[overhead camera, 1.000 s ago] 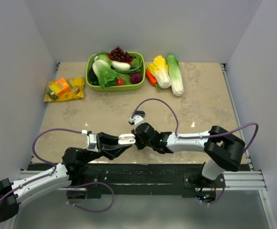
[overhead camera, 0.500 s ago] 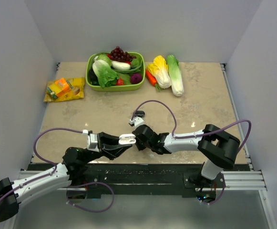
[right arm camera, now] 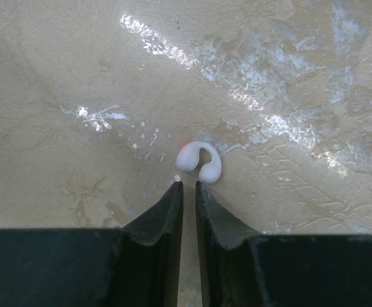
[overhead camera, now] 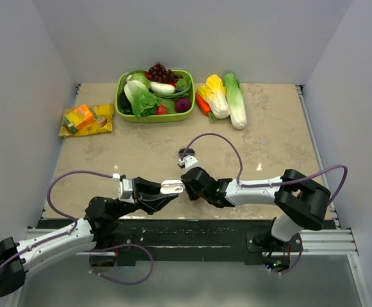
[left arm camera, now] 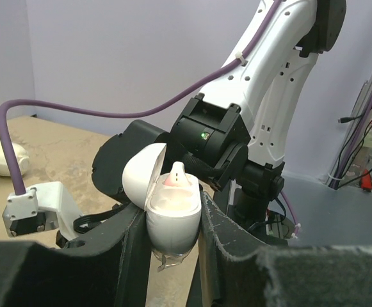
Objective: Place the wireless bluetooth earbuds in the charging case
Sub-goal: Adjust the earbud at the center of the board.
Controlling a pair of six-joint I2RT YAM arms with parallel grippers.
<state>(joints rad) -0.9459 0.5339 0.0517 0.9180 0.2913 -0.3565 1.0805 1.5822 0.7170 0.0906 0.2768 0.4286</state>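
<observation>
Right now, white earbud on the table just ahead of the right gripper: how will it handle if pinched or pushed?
Probably very light: the earbud is tiny beside the right gripper, so a nudge likely skids it across the glossy table. Its rounded, smooth C shape looks apt to squirt out of a pinch. Looks rigid, not floppy.

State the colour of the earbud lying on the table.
White earbud, pinkish at one end; clearest in right wrist view.
</observation>
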